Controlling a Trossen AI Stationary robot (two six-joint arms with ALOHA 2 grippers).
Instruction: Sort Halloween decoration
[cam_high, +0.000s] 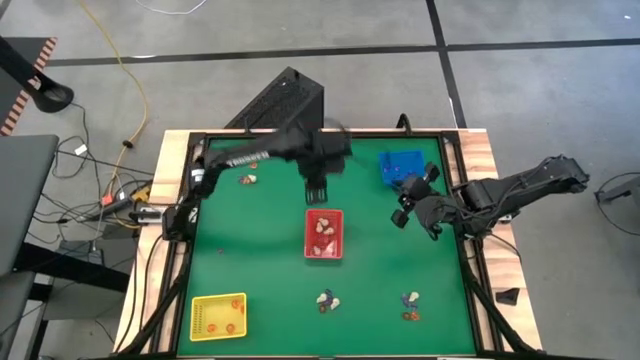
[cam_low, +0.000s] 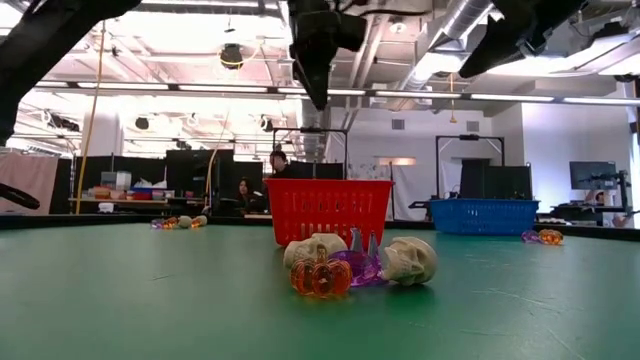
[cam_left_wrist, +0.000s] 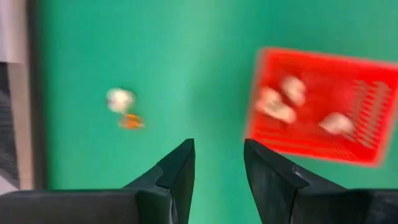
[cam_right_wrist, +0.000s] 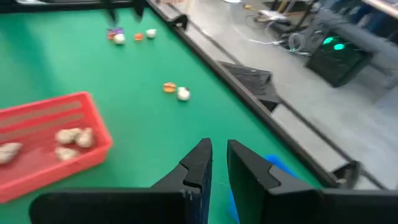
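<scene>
My left gripper (cam_high: 316, 192) hangs empty, fingers apart, just beyond the red tray (cam_high: 324, 250) holding cream trinkets (cam_left_wrist: 278, 103). My right gripper (cam_high: 404, 207), fingers nearly together and empty, waits beside the blue tray (cam_high: 399, 165). Other trinkets (cam_low: 352, 264) lie scattered on the table (cam_high: 270, 280).

A flat green felt table top (cam_high: 260, 260) carries a red slatted plastic tray (cam_high: 324, 234) at centre holding cream skull trinkets (cam_high: 325, 227). A blue plastic tray (cam_high: 402, 166) sits at two o'clock, a yellow plastic tray (cam_high: 218, 316) with orange-brown dots at seven o'clock.
</scene>
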